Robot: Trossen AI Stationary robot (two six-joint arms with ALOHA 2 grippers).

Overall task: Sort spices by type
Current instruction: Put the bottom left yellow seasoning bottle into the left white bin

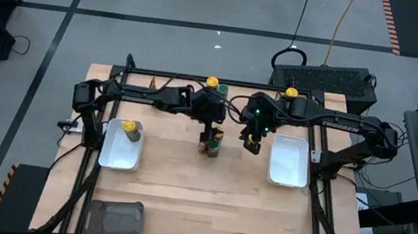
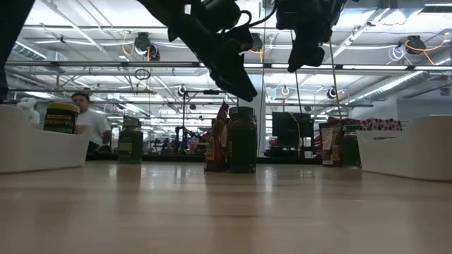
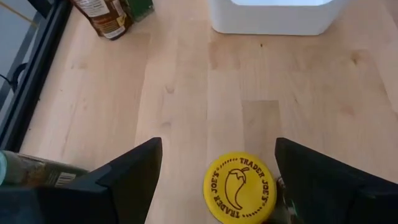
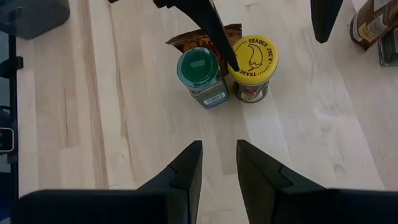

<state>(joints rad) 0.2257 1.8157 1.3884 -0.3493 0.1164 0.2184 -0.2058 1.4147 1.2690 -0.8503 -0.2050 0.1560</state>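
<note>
Brown-orange flat packet (image 4: pixel 208 35) mostly hidden behind the green-lidded jar (image 4: pixel 200 70) and the left gripper's dark finger (image 4: pixel 214 31); print unreadable. Yellow-lidded Trader Joe's jar (image 3: pixel 239 188) is cut off at the left wrist frame edge, body unseen. From above, the left gripper (image 1: pixel 209 130) covers the desk-centre cluster, lids partly visible.
</note>
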